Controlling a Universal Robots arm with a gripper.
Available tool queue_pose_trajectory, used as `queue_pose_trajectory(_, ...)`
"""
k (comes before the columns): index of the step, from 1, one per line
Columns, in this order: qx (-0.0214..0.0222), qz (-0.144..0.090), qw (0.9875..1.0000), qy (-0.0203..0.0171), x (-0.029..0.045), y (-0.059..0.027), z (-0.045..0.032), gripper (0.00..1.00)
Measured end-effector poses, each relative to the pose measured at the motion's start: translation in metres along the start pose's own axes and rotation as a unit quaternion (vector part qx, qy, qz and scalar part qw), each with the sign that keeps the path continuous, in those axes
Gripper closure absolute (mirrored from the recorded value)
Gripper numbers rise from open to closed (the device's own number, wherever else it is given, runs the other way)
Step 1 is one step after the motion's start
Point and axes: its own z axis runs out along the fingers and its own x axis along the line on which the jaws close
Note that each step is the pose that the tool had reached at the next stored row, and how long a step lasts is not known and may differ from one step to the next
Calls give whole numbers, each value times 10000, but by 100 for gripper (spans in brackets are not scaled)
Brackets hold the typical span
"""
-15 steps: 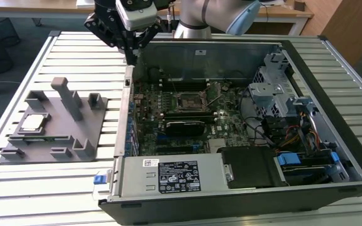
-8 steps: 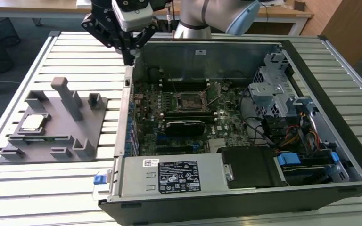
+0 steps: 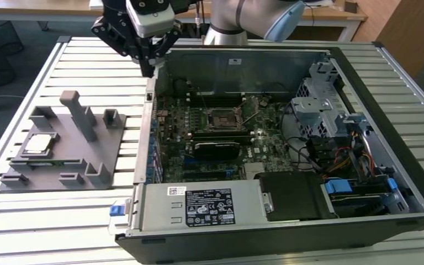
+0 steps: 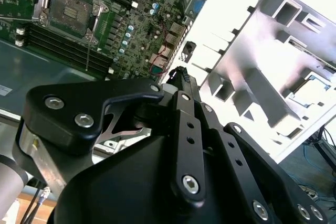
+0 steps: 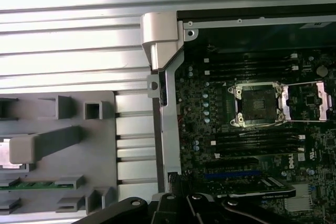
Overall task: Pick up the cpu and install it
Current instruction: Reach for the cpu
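From my station I see the gripper (image 3: 150, 69) hanging above the corner of the open computer case (image 3: 271, 63), right over the case wall that faces the grey plastic fixture (image 3: 101, 160). Its fingers look pressed together, tapering to one narrow tip with nothing pinched between them; the second wrist view shows the same, with the black linkages meeting at a point (image 4: 182, 74). The cpu (image 3: 37, 144) is well apart from the gripper, lower down and toward the exterior view's left of it. It lies flat in a pocket of the fixture with its silvery top up, beside the fixture's tall upright post (image 3: 75, 113). On the other side of the gripper, toward the exterior view's right and below it, I can see the motherboard (image 3: 271, 143) lying in the case. Its cpu socket (image 3: 224, 117) stands open and bare, and the first wrist view shows the socket's load plate (image 5: 310, 100) swung back beside the socket. The fixture and the case both rest on the slatted metal table (image 3: 86, 72), just beside each other, and the gripper is above the seam between them.
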Motion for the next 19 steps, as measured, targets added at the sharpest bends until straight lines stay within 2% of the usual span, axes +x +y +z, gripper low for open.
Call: queue_pose_trajectory(19, 1, 1, 10000, 20, 139, -12, 25, 89)
